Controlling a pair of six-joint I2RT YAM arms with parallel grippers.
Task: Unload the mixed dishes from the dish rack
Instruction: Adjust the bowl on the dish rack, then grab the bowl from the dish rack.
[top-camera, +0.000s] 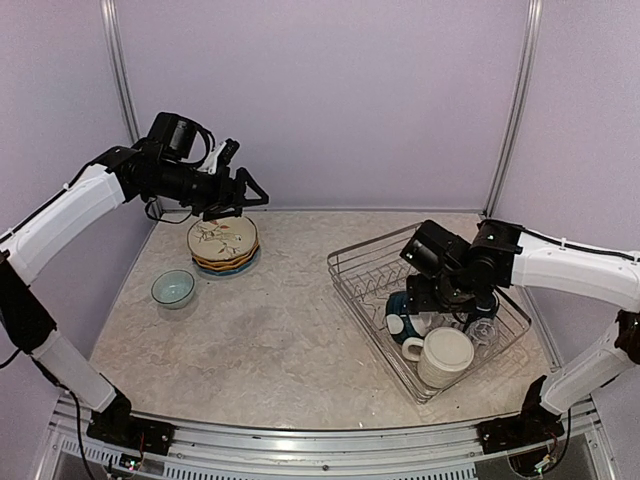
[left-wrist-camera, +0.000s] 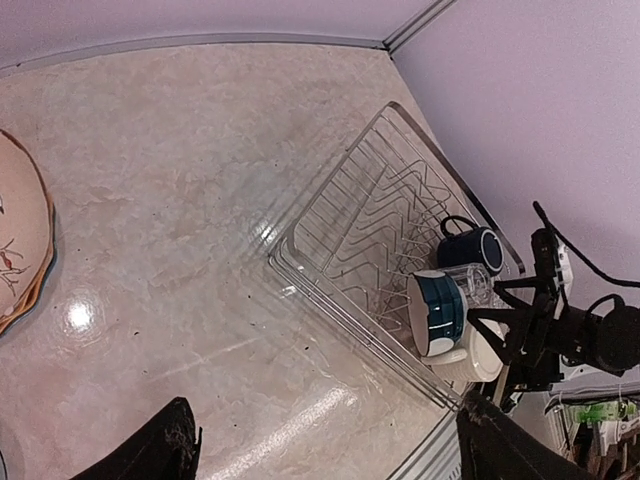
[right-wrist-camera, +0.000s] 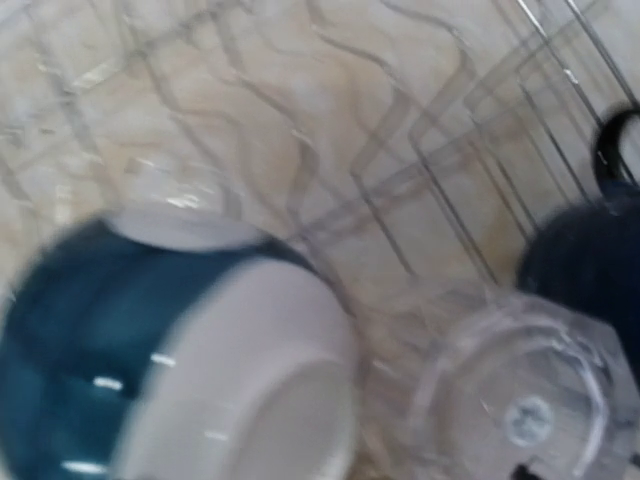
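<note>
Silver wire dish rack (top-camera: 365, 275) sits right on the worktop (top-camera: 280, 340); stacked plates (top-camera: 222, 240) far left, my left fingers (left-wrist-camera: 165, 450) spread wide nearby. Racked: cream mug (top-camera: 445, 355), dark-blue bowl (left-wrist-camera: 437, 308), navy mug (left-wrist-camera: 475, 248), clear glass (right-wrist-camera: 520, 390), under my right fingers (top-camera: 438, 296), which are spread wide too.

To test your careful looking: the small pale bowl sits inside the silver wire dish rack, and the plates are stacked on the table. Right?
No. The small pale bowl stands on the table beside the stacked plates, outside the silver wire dish rack, as the top external view shows. The rest holds.
</note>
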